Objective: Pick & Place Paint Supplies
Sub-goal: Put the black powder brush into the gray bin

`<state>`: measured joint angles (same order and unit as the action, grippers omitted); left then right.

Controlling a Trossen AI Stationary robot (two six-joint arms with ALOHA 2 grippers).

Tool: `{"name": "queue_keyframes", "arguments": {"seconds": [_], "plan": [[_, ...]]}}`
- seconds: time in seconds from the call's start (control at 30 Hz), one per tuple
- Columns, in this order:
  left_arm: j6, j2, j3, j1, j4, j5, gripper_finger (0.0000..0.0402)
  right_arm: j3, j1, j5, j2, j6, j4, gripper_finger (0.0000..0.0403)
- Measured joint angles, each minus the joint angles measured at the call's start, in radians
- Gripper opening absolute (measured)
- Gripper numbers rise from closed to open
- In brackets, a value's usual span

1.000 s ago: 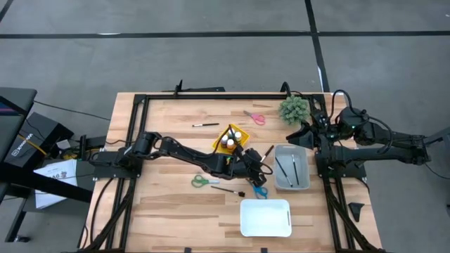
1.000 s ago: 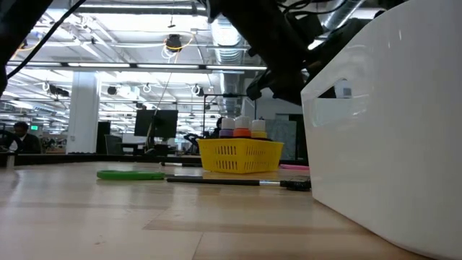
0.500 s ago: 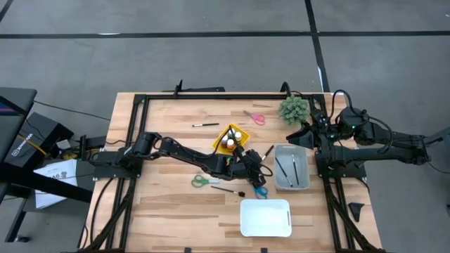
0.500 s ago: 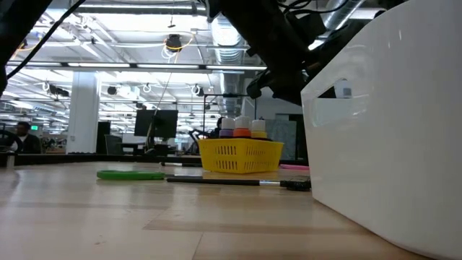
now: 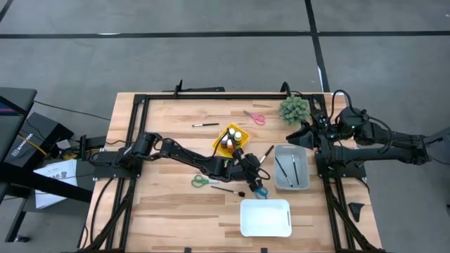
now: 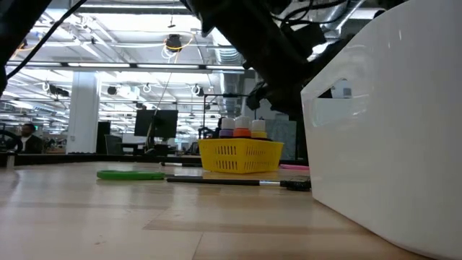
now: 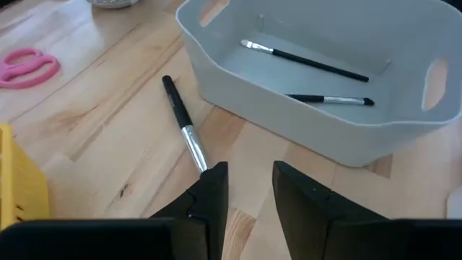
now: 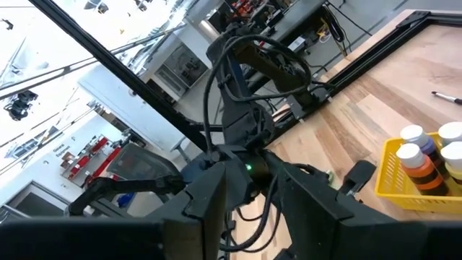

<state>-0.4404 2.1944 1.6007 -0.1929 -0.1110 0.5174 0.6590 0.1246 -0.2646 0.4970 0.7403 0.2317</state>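
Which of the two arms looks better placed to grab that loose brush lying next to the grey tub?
The left one. Its end effector hovers open right over the dark-handled, silver-ferruled brush lying beside the grey plastic tub. The right end effector waits at the table's far right edge, near the spiky green plant.

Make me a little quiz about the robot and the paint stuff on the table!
1. True or false: two brushes lie inside the grey bin.
2. Where do the paint bottles stand? A) white bin B) yellow basket C) bare table
3. Fill in: the left gripper hovers near a brush lying on the ____, beside the grey bin.

Key: 1 true; 2 B, the yellow basket; 3 table.
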Motion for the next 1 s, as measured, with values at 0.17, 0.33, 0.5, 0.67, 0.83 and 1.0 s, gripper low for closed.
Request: {"name": "queue_keyframes", "arguments": {"seconds": [0.17,0.33,0.5,0.67,0.83,1.0], "plan": [[0.014,0.015,-0.008,0.029,0.039,-0.033,0.0104,0.0,0.0,0.0,0.0,-0.011,0.0,0.0123],[0.024,0.028,-0.004,0.05,0.122,-0.063,0.0104,0.0,0.0,0.0,0.0,-0.016,0.016,0.0123],[0.048,0.074,0.015,0.054,0.1,-0.067,0.0104,0.0,0.0,0.0,0.0,-0.016,0.031,0.0123],[0.075,0.121,0.067,0.054,0.08,-0.045,0.0104,0.0,0.002,0.0,0.0,-0.016,0.044,0.0123],[0.066,0.152,0.099,0.05,0.041,-0.024,0.0104,0.0,0.002,0.0,0.0,-0.01,0.053,0.0123],[0.061,0.167,0.096,0.05,-0.019,-0.022,0.0104,0.0,0.002,0.0,0.0,-0.007,0.053,0.0123]]}}
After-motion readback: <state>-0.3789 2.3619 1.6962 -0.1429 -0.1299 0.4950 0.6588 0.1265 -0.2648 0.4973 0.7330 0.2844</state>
